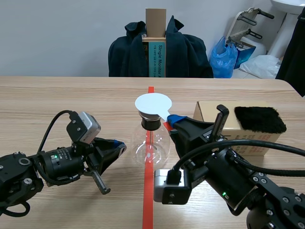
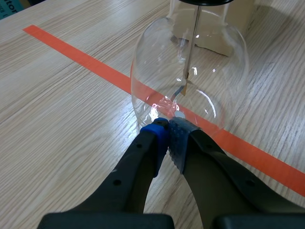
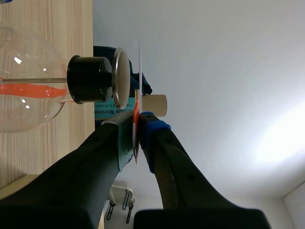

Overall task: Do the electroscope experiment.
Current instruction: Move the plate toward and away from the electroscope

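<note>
Electroscope (image 1: pixel 150 143): glass flask with black stopper (image 3: pixel 88 79) and metal top plate (image 3: pixel 120 77). It stands upright on the orange-red tape line, about mid-bench and well in from every edge. The rod hangs inside; the foil leaf (image 2: pixel 183 89) at its lower end looks angled off the rod, but it is too small to call.

White disc (image 1: pixel 153 105): held over the top plate, its face to the plate. In the right wrist view it is edge-on and just beside the plate; contact or a thin gap, cannot tell.

Right gripper (image 3: pixel 137 126): clamped on the disc's tab, both pads pressed on it.

Left gripper (image 2: pixel 167 132): fingers closed together, holding nothing, tips at the foot of the flask on the side toward the bench's left edge. Touching the glass or just short of it, unclear.

Cardboard box (image 1: pixel 212 110) lies toward the bench's right edge, with a black fur pad (image 1: pixel 259 119) on top.

Step in hand (judgement): presenting the disc to the top plate, presumably charged.

Next move: take the disc away from the plate. The flask is light and round, so avoid any sideways push on the stopper. The left gripper is placed to steady the base.
</note>
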`<action>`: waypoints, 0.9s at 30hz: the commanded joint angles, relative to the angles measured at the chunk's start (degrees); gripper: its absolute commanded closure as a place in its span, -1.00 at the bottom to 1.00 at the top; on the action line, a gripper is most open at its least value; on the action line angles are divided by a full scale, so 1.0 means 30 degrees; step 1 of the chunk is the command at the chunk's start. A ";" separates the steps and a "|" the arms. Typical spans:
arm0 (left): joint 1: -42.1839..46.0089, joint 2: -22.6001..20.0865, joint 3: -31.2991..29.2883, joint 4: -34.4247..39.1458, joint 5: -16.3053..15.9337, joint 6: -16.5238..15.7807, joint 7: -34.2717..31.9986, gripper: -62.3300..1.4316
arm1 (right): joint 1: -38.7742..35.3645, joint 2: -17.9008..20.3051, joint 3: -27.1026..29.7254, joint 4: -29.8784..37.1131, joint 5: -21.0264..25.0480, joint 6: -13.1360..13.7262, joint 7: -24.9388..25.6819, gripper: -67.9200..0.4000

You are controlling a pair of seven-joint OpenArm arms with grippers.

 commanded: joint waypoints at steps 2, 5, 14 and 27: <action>-0.0153 0.0044 -0.0131 0.0306 -0.0109 0.0029 -0.0270 0.86 | 0.0029 0.0138 0.0073 0.0138 0.0000 -0.0211 -0.0401 0.97; -0.0153 0.0044 -0.0131 0.0306 -0.0109 0.0029 -0.0270 0.86 | 0.0029 0.0138 0.0073 0.0138 0.0007 -0.0211 -0.1093 0.97; -0.0153 0.0044 -0.0131 0.0306 -0.0109 0.0029 -0.0270 0.86 | 0.0029 0.0146 0.0073 0.0138 0.0087 -0.0211 -0.4656 0.97; -0.0153 0.0044 -0.0131 0.0306 -0.0109 0.0029 -0.0270 0.86 | 0.0029 0.0146 0.0073 0.0138 0.0087 -0.0211 -0.7730 0.97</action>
